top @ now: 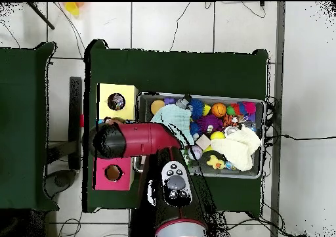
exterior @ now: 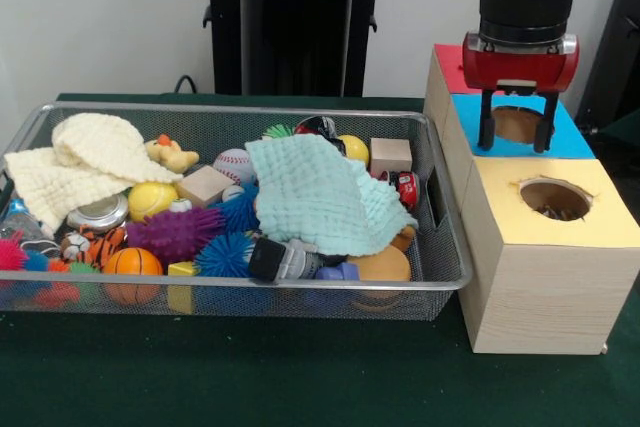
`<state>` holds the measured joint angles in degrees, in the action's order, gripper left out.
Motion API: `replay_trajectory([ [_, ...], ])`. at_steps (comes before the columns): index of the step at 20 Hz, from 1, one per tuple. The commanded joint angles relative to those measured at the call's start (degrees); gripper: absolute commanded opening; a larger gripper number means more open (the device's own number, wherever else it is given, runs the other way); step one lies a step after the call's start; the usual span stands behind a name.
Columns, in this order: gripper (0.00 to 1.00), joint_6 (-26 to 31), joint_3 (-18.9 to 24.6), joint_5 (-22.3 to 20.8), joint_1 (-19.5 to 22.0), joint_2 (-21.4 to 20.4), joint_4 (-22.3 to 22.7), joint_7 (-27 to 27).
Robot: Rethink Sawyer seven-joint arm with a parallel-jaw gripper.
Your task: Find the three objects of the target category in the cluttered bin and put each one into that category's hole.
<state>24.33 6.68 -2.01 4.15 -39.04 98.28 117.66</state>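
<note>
Over at the side of the green table (exterior: 300, 387), the pincer (exterior: 516, 135) hung directly above the round hole in the blue-topped box (exterior: 570, 137), its two dark fingers spread apart with nothing between them. That blue box sat in the middle of a row of three wooden boxes: a red-topped box (exterior: 450, 67) behind it and a yellow-topped box (exterior: 545, 247) in front, whose hole showed something dark inside. From overhead, the red arm (top: 141, 139) stretched across the boxes and hid the blue one, leaving the yellow-topped box (top: 117, 102) and the red-topped box (top: 113, 173) visible on either side. Beside the boxes stood the wire mesh bin (exterior: 440, 277), packed full. A mint-green cloth (exterior: 320, 197) lay draped over the middle of the pile and a cream cloth (exterior: 85, 162) covered the far left corner. Among the clutter I could make out a small basketball (exterior: 132, 262), a purple spiky ball (exterior: 175, 234), a blue spiky ball (exterior: 222, 255), a yellow tennis ball (exterior: 152, 199), a baseball (exterior: 233, 164), a rubber duck (exterior: 172, 155), two wooden blocks (exterior: 390, 155), a metal tin (exterior: 97, 213) and a toy tiger (exterior: 95, 245). Which of these belonged to the target category I could not tell.
</note>
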Motion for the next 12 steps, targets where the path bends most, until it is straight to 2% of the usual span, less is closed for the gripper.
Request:
replay_trajectory([
  [1,1.00,-2.4,4.2,-4.0,1.1,0.8,3.1,-0.1],
  [3,1.00,-1.7,3.0,-4.5,0.3,-0.3,2.7,0.4],
  [7,1.00,-0.1,2.8,-3.7,2.0,-3.6,4.6,0.8],
  [12,1.00,-0.2,3.9,-3.8,6.9,-5.8,6.9,-1.3],
])
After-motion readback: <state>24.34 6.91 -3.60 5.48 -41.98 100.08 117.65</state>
